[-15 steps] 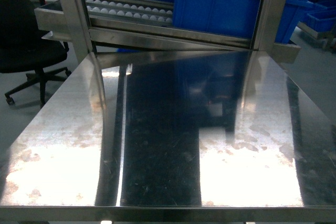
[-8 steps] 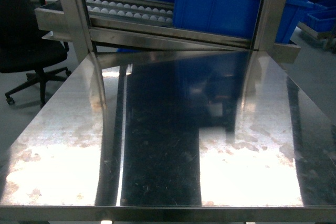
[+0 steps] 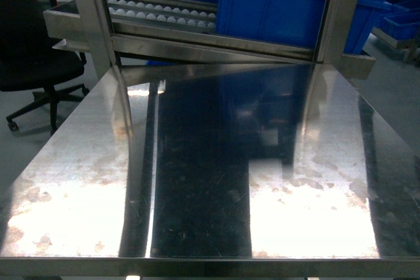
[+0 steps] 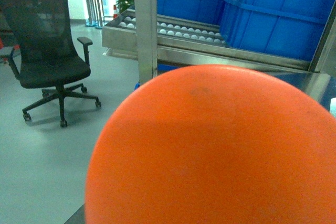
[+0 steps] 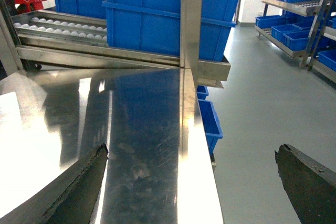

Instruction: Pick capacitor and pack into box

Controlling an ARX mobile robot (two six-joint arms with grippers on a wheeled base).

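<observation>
capacitor (image 4: pixel 220 150) in hand, box nowhere in sight

the orange capacitor is filling the left wrist view, apparently being held though its fingers are hidden; the right gripper (image 5: pixel 191 182) is held level and spread in front of the steel table (image 3: pixel 197 181); packing is waiting.

The bench (image 3: pixel 210 162) fills the foreground of the head view. Behind its far edge runs a roller conveyor (image 3: pixel 161 14), framed by two upright posts (image 3: pixel 92 18), one left and one right. Bins (image 3: pixel 275 4) sit on the conveyor between the posts. An office chair (image 3: pixel 33 50) stands on the floor to the bench's left. In the right wrist view, shelving (image 5: pixel 299 14) holding more bins stands well off to the right, and further bins (image 5: pixel 209 119) lie under the bench's right edge.
</observation>
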